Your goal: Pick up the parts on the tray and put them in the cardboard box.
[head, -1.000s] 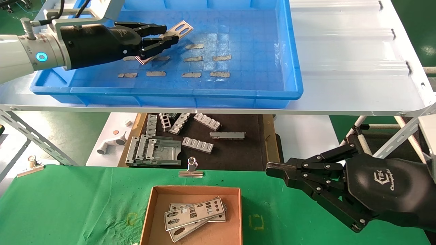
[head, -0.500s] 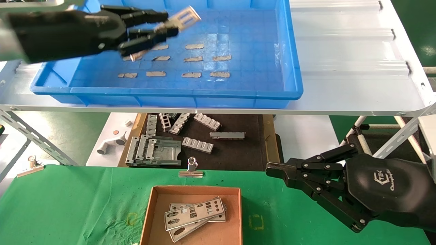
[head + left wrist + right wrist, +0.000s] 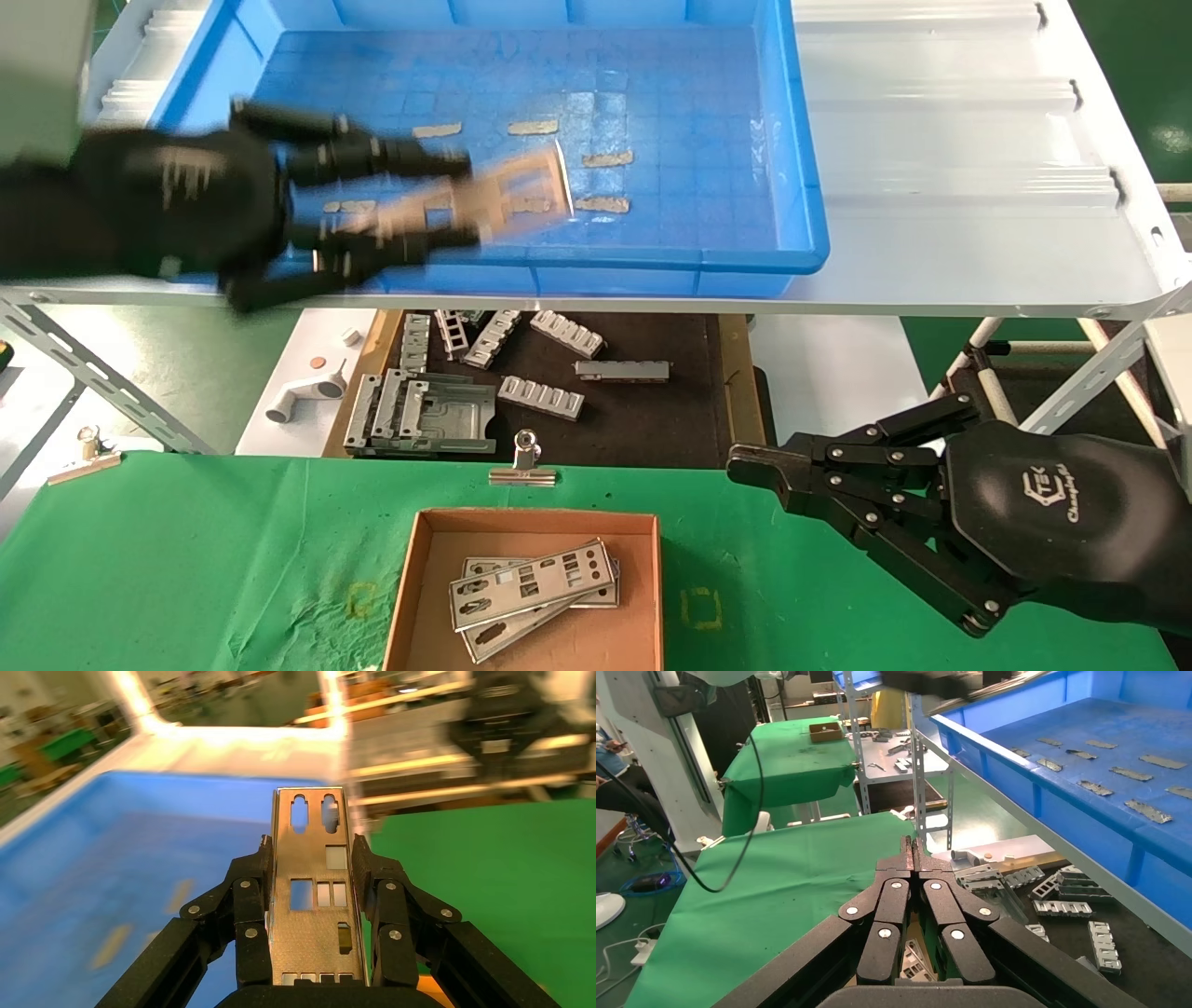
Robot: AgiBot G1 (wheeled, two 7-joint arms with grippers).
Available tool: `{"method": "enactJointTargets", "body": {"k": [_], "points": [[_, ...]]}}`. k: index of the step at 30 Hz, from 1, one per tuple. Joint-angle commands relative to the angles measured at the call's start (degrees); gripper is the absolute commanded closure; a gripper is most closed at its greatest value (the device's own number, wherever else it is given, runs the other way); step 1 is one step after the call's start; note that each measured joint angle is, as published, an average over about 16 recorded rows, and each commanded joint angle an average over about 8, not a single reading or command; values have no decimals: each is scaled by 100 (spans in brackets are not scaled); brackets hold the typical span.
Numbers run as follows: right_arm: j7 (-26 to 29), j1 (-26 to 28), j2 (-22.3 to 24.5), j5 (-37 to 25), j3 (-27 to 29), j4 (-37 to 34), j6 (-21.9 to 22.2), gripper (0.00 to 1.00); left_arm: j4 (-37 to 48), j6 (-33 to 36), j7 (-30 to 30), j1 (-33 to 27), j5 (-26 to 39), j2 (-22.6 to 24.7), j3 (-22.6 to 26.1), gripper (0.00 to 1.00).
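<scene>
Thin silver punched metal plate point(image 3: 494, 191) was lifted clear of bright-blue plastic tray point(image 3: 801, 140) floor since a second ago, carried nearer, now above tray's near rim. Transfer toward brown cardboard box point(image 3: 424, 578), at near centre with plates already inside, judged under way. Left gripper point(image 3: 309, 881) was stretched rightward, fingers point(image 3: 249, 903) clamped on plate's long edges. Right gripper point(image 3: 745, 463) was parked near right, fingers pressed together, nothing held.

Tray point(image 3: 801, 140) on shelf behind table point(image 3: 186, 559); cardboard box point(image 3: 424, 596) on table, parts point(image 3: 531, 589) inside; left tool point(image 3: 447, 200) with part point(image 3: 484, 191) over tray's front-left; right tool point(image 3: 745, 463) right of box.
</scene>
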Motion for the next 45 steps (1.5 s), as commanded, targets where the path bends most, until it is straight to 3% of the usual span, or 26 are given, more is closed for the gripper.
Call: {"method": "enactJointTargets", "body": {"k": [1,8,17,24,33,35,42,43,45], "points": [[0,0,0,0,0,0,0,100,-631,-16,-218,238,-416,-261,188,100],[0,0,0,0,0,0,0,100,-1353,-133,-28,827,-608,-585,839,100],[0,0,0,0,0,0,0,100,-1865,-823,627,1964,-147,-560,1318,100],[0,0,0,0,0,0,0,100,-2069,-1676,745,2635,248,-334,1546,100],[0,0,0,0,0,0,0,100,-1694,-2537,801,2912,528,219,1647,99],[0,0,0,0,0,0,0,100,-1552,-2583,823,2897,542,322,1652,90],[0,0,0,0,0,0,0,100,-987,-2569,962,2788,586,625,1678,6],[0,0,0,0,0,0,0,100,-909,-2547,974,2772,586,659,1682,0],[0,0,0,0,0,0,0,100,-754,-2498,1004,2737,589,720,1692,0]]}}
